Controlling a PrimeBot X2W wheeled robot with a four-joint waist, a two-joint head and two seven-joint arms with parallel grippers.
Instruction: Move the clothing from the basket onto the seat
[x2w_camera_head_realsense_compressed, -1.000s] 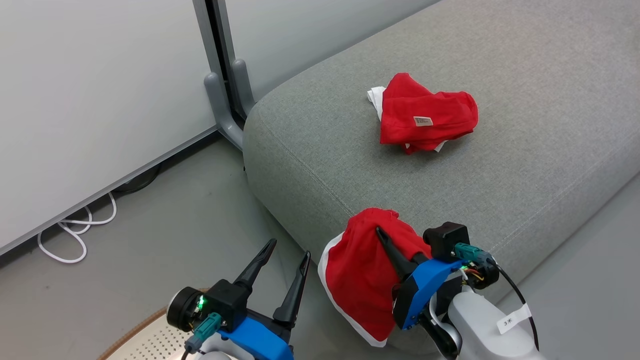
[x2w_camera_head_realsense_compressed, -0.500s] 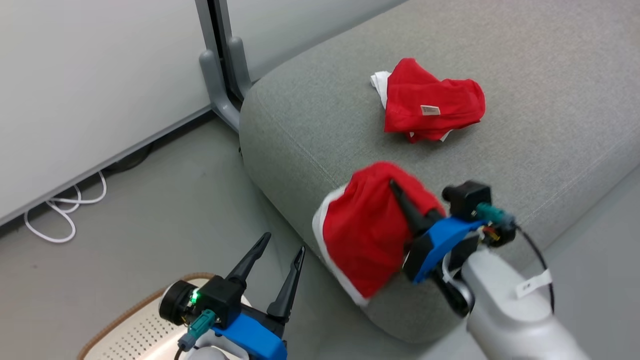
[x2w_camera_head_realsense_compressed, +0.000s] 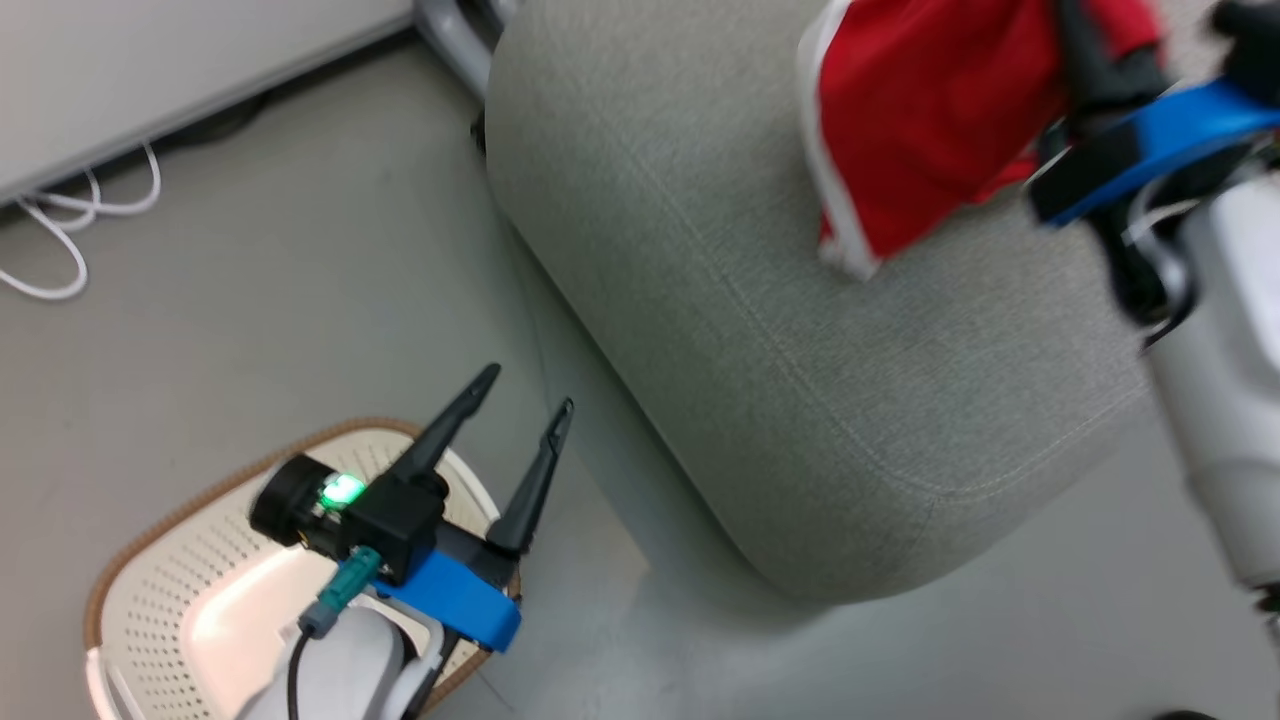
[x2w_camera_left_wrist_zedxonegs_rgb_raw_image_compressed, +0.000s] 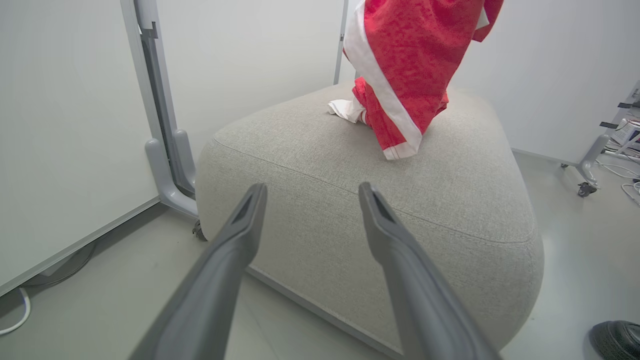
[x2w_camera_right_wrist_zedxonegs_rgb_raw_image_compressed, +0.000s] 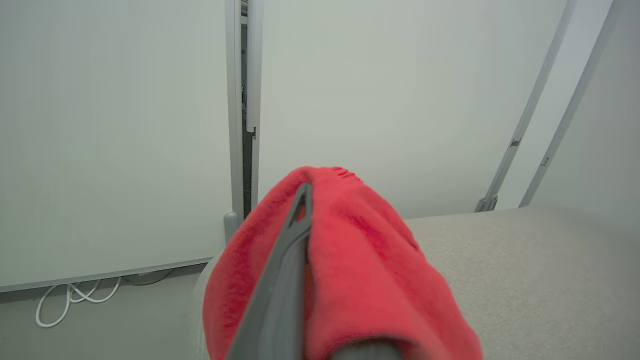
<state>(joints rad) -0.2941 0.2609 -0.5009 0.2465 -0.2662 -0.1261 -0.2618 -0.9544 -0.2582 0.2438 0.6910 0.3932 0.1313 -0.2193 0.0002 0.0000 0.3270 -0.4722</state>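
Grey floor (x2w_camera_head_realsense_compressed: 280, 300) and white wall panels surround the light-grey seat (x2w_camera_head_realsense_compressed: 760, 330), which takes up the upper middle of the head frame. At upper right, the right pincer (x2w_camera_right_wrist_zedxonegs_rgb_raw_image_compressed: 306, 200) is clenched on red clothing (x2w_camera_head_realsense_compressed: 920, 110) that hangs over the seat. At lower left, the left pincer (x2w_camera_head_realsense_compressed: 528, 388) is spread and empty above the basket (x2w_camera_head_realsense_compressed: 170, 570).

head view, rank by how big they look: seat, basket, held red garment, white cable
1. seat, by far the largest
2-3. basket and red garment: about alike; both are cut off or partly hidden, and the basket lies nearer the camera, so not ranked
4. white cable, smallest
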